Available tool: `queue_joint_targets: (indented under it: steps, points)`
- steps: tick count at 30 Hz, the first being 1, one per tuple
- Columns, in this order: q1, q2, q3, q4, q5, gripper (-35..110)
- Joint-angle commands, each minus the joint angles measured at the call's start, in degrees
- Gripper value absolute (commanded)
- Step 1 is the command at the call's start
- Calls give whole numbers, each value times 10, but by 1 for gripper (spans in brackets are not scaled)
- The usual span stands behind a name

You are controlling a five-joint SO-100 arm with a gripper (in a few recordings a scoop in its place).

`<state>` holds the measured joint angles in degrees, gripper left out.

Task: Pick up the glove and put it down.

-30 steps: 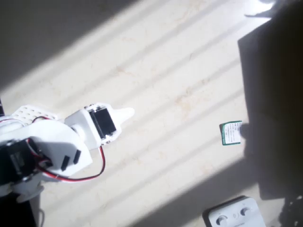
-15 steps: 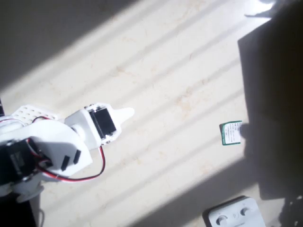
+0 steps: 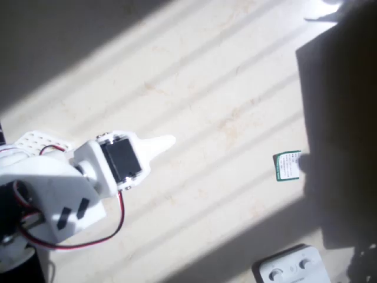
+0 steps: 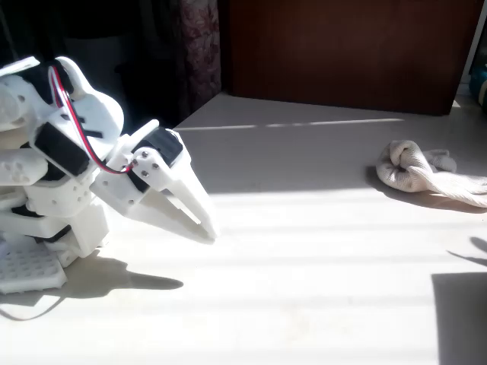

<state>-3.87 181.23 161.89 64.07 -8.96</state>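
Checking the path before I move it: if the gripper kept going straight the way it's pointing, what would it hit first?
Probably the table. In the fixed view the gripper tilts downward, its tip just above the surface. The glove lies far off to the right, and depth is unclear.

In the fixed view the arm stands at the left of the table (image 4: 304, 304), its gripper (image 4: 204, 224) pointing right and downward, its tip just above the surface. The glove (image 4: 426, 173) lies on the table far to the right, well apart from the gripper. In the overhead view the gripper (image 3: 162, 144) is at left, a card (image 3: 287, 165) lies flat at right, and a box with round buttons (image 3: 291, 268) sits at the bottom edge, below the card.
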Motion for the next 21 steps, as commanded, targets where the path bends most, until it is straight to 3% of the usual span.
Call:
queue_joint_targets:
  steps: [1,8,21]
  points:
    - [-1,-132,-120,-8,4,1]
    - [-27,-432,-449,-8,-1,1]
    - [-225,-831,-866,-4,4,4]
